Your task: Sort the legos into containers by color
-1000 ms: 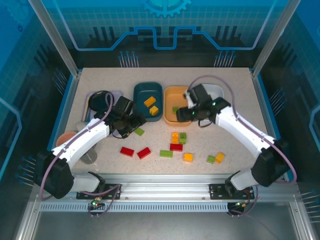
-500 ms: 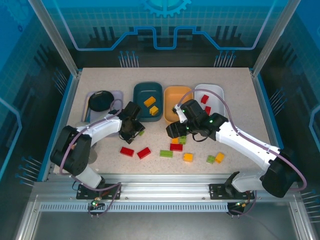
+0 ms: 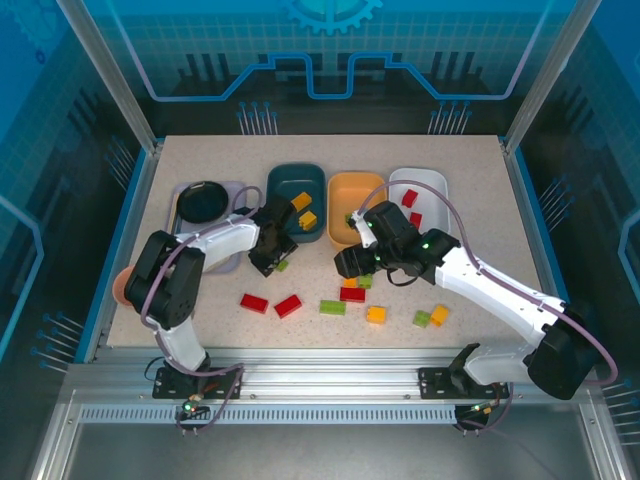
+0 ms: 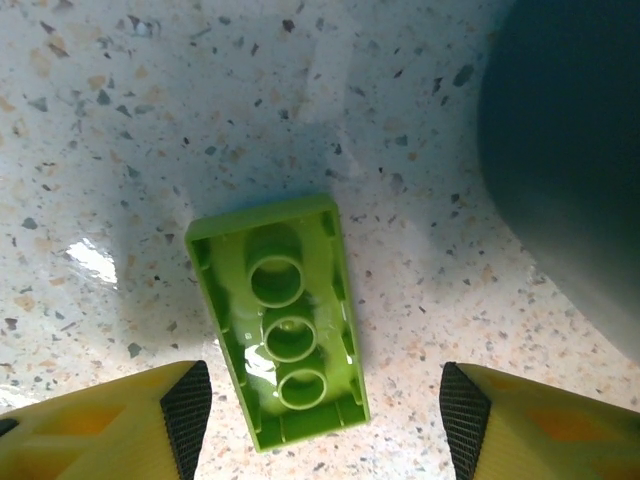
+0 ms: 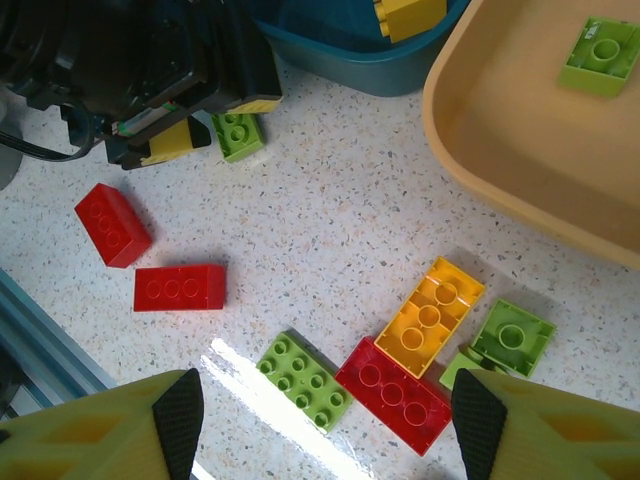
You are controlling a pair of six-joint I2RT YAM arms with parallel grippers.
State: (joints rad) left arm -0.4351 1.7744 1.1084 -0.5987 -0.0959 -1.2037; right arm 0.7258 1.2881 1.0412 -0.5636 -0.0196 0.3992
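Note:
An upside-down green lego [image 4: 283, 335] lies on the table, apart from the fingertips of my open left gripper [image 4: 325, 420] on either side. This gripper [image 3: 268, 256] sits just in front of the dark teal container [image 3: 295, 178], which holds two yellow legos [image 3: 302, 211]. My right gripper [image 5: 320, 420] hangs open above a cluster: a green lego [image 5: 305, 380], a red one [image 5: 393, 395] and a yellow one [image 5: 430, 315]. The orange container [image 3: 356, 186] holds a green lego [image 5: 600, 55]. Red legos [image 3: 409, 197] lie in the white container [image 3: 432, 180].
Two red legos [image 3: 254, 302] lie left of centre, and a yellow one [image 3: 375, 314] plus a green-yellow pair [image 3: 430, 317] lie to the front right. A lavender tray with a black dish [image 3: 203, 200] stands at the back left, and a pink bowl [image 3: 120, 285] at the left edge.
The left gripper has come down around the green lego by the teal container, its jaws narrower. The right gripper left the orange container and now hangs over the middle cluster.

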